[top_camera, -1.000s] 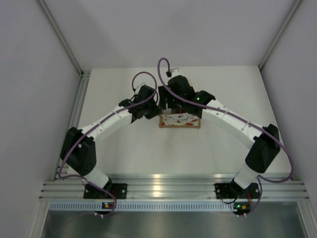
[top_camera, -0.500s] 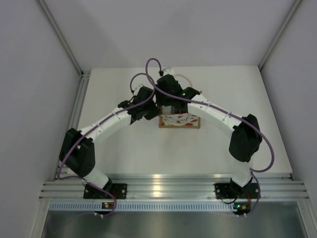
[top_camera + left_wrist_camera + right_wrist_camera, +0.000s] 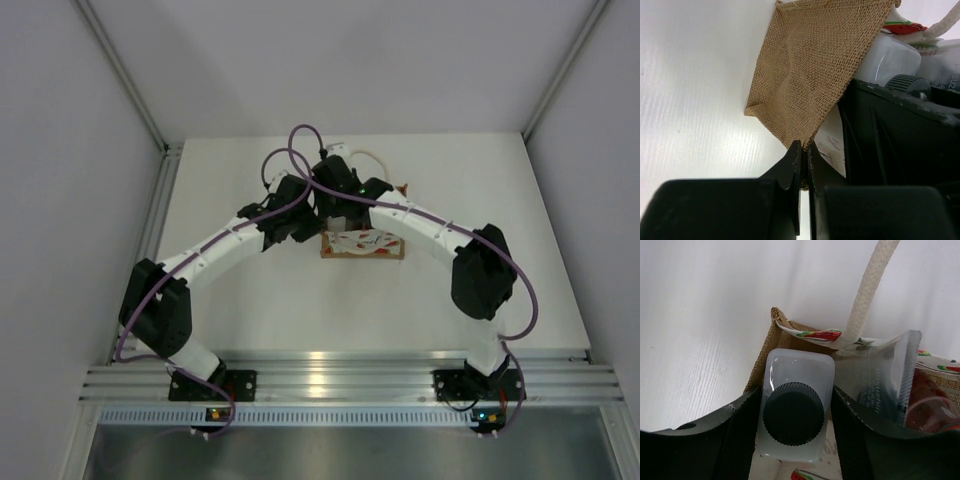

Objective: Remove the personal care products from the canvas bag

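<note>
The canvas bag [image 3: 363, 244] stands mid-table, its burlap side [image 3: 812, 70] facing the left wrist camera. My left gripper [image 3: 804, 152] is shut on the bag's burlap corner edge and sits at the bag's left end [image 3: 300, 226]. My right gripper [image 3: 796, 396] reaches down into the bag's left end [image 3: 338, 205]. Its fingers [image 3: 742, 430] press both sides of the white bottle [image 3: 797, 367] with the dark grey cap [image 3: 794, 413]. Beside it sit a pale translucent product [image 3: 885, 377] and the red one [image 3: 926, 399]. The white bottle [image 3: 888, 59] also shows in the left wrist view.
A white rope handle [image 3: 867, 295] rises just right of the held bottle. The bag's red-printed rim [image 3: 815, 334] runs behind the bottle. Both arms crowd together over the bag's left end. White table [image 3: 300, 300] surrounds the bag, with enclosure walls at the sides.
My right arm has swung left and folded its elbow inward, bringing its gripper over the bag's left end. The left arm and the bag have stayed put.
</note>
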Controlling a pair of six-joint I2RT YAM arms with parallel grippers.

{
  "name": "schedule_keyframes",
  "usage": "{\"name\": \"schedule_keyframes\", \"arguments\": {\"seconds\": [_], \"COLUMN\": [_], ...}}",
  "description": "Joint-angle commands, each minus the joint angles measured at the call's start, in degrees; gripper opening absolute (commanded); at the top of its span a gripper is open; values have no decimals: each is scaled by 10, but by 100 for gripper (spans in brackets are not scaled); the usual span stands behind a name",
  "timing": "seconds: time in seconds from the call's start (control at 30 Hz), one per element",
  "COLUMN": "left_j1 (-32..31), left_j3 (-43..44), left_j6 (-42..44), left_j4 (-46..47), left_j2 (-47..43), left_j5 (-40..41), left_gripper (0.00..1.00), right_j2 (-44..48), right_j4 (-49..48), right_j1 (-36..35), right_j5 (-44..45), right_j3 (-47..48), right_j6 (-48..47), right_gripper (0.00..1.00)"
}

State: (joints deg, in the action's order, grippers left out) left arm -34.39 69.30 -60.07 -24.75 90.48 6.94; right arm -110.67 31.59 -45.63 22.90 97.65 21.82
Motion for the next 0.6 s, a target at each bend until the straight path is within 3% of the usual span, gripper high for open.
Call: {"name": "schedule_keyframes", "arguments": {"seconds": [0.0, 0.23, 0.27, 0.3, 0.4, 0.47, 0.5, 0.57], "left_j1": [3, 4, 4, 4, 4, 4, 3, 3], "left_j3": [-9, -11, -14, -14, -16, -16, -17, -17], "left_j6": [1, 0, 0, -1, -1, -3, -4, -6], "left_j4": [-12, -11, -9, -8, -6, -6, -6, -5], "left_j2": [-21, -23, -24, -25, -24, -24, -23, -24], "left_j5": [15, 13, 11, 11, 10, 10, 10, 11], "left_gripper": [0, 0, 0, 0, 0, 0, 0, 0], "right_j2": [-27, -55, -56, -57, -51, -39, -33, -16], "right_j4": [-6, -7, -7, -7, -7, -7, -6, -7], "right_j1": [4, 10, 11, 12, 12, 12, 12, 12], "right_j5": [7, 17, 17, 18, 19, 14, 14, 14], "right_j3": [26, 45, 47, 47, 50, 54, 55, 60], "right_j6": [12, 14, 14, 15, 16, 15, 13, 9], "right_gripper": [55, 53, 47, 32, 12, 10, 2, 0]}}
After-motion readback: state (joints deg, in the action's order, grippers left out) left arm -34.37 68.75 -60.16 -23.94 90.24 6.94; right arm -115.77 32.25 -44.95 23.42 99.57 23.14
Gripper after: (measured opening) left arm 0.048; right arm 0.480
